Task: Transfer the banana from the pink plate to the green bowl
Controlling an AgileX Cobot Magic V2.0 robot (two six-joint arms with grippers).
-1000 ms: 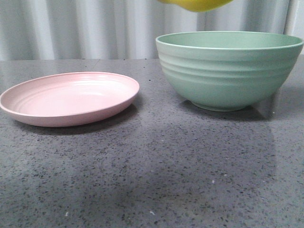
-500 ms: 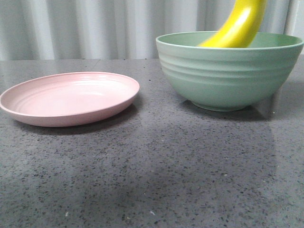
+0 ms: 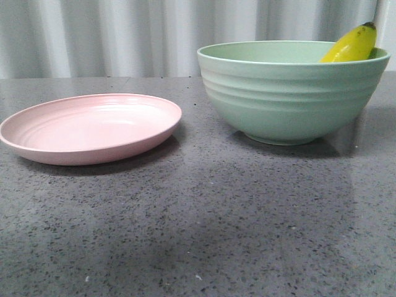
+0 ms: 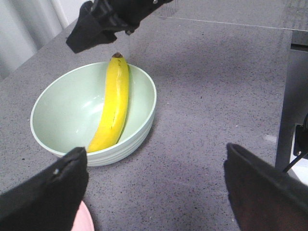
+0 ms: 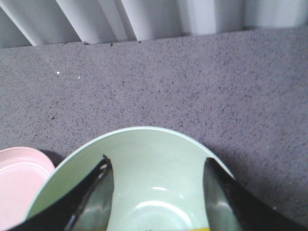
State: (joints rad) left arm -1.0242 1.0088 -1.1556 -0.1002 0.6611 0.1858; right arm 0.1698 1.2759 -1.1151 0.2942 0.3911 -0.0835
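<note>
The yellow banana [image 4: 113, 108] lies inside the green bowl [image 4: 62, 113], its dark tip leaning on the rim. In the front view only that tip end [image 3: 352, 44] shows above the bowl [image 3: 291, 93] at the right. The pink plate [image 3: 93, 127] sits bare at the left. My right gripper [image 5: 156, 166] is open and empty, its fingers spread above the bowl's inside [image 5: 154, 144]. My left gripper [image 4: 154, 159] is open and empty, high above the table between plate and bowl.
The grey speckled tabletop [image 3: 198, 235] runs to a white curtain [image 3: 124, 37] at the back. The right arm [image 4: 101, 24] hangs over the bowl's far rim in the left wrist view. A table edge with a dark gap [image 4: 293, 96] is at the far right of that view, well away from the bowl.
The banana came down from above into the bowl and now rests there, free of the gripper. The bowl shifted slightly left.
</note>
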